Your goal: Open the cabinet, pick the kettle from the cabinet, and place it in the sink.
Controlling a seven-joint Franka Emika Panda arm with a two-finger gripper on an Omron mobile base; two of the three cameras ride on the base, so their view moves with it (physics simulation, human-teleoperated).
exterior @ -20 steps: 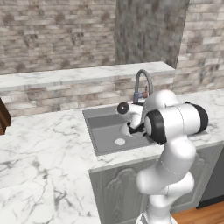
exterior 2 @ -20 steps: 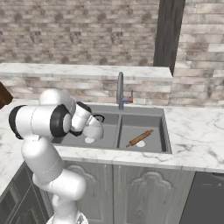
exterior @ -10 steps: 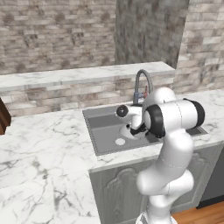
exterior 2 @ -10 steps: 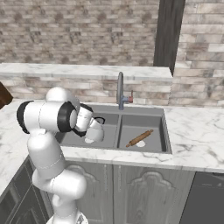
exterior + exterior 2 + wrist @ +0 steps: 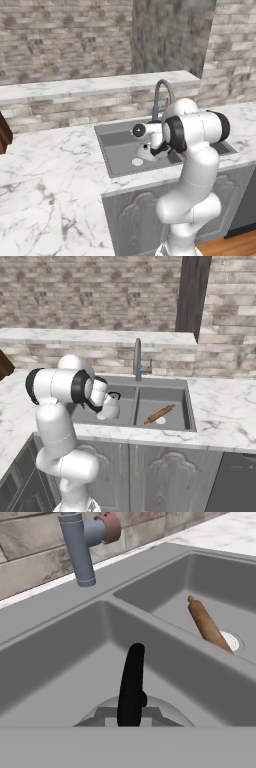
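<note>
So the arm is bent over the sink (image 5: 117,150) with its claw (image 5: 111,406) down inside the left basin, the one on the far side of the divider from the rolling pin (image 5: 159,414). The claw is clamped shut on the kettle (image 5: 131,712), gripping the thin black arched handle. From the hand camera that handle rises straight up the middle, with the silver-grey dome of the kettle just peeking out below it and the grey basin floor behind it. I honestly can't tell from any angle whether the kettle bottom is touching the basin floor or just hanging a bit above it.

Using the faucet (image 5: 137,359) as the landmark: it stands at the back rim of the sink, roughly over the divider between the two basins. The kettle sits in front of it and off to the left-basin side, near the round drain (image 5: 137,162) there. The brown wooden rolling pin lies diagonally in the other basin, in front of the faucet on the opposite side, with its middle over the edge of that basin's drain and well apart from the kettle.

White marble counter (image 5: 45,170) wraps around the sink on both sides, and there's a brick wall behind the faucet with a marble ledge along it. Grey base cabinets (image 5: 170,476) with curvy panels sit below the sink.
</note>
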